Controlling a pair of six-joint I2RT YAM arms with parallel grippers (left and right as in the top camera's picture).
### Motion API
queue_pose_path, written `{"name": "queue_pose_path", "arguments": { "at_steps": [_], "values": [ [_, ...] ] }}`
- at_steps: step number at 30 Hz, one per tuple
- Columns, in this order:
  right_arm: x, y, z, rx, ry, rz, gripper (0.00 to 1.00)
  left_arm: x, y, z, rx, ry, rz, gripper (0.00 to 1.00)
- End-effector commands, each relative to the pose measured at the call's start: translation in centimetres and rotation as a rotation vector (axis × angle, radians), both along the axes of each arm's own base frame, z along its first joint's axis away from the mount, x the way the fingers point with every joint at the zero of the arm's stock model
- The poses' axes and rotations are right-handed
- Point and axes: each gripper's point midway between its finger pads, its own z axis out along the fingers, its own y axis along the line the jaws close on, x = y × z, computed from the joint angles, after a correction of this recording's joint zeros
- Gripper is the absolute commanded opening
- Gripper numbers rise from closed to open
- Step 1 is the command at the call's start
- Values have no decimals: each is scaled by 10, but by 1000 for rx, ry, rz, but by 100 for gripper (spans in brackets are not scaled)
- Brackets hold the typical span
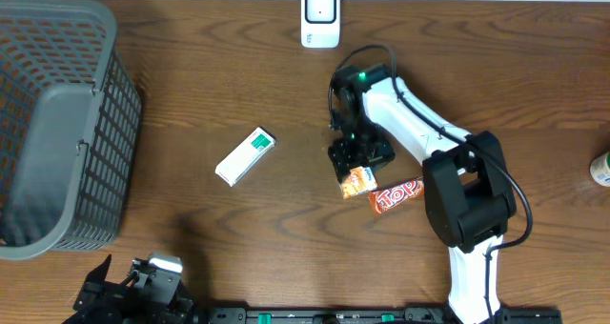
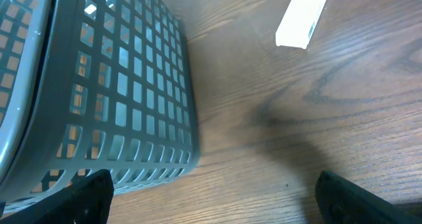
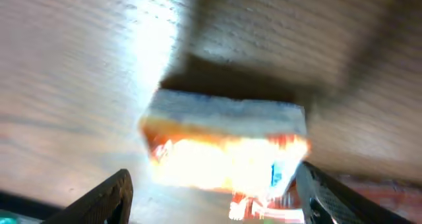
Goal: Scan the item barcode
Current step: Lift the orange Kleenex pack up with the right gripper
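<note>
right gripper (image 3: 216,184): jaws apart, straddling orange snack packet (image 3: 224,145) directly below
packet long axis: finger to finger
left gripper (image 2: 214,188): wide, far off

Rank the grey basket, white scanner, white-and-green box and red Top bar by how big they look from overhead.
1. grey basket, by far the largest.
2. white scanner.
3. white-and-green box and red Top bar: too alike to rank, and the right arm may hide the bar's end.
</note>
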Motion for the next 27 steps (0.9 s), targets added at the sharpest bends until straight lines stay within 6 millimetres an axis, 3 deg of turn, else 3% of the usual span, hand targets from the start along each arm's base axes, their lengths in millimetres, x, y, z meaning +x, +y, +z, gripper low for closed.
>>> {"name": "queue_pose_path", "arguments": {
  "at_steps": [1,3,6,10,15,20,27],
  "values": [
    [4,13,16,34,15,-54,75,0,0,1,5,-4,-1,98],
    [3,19,22,61,27,-61,81,0,0,1,5,-4,-1,98],
    [8,13,18,24,-6,-48,99,0,0,1,5,-4,-1,98],
    [15,0,5,-60,-59,-76,99,0,0,1,5,-4,-1,98],
    [10,-2,-7,-81,-62,-60,99,0,0,1,5,-4,-1,98],
    [-4,-4,-20,-104,-35,-38,99,0,0,1,5,-4,-1,98],
    [-20,8,-38,-109,-38,2,99,0,0,1,5,-4,-1,98]
  ]
}}
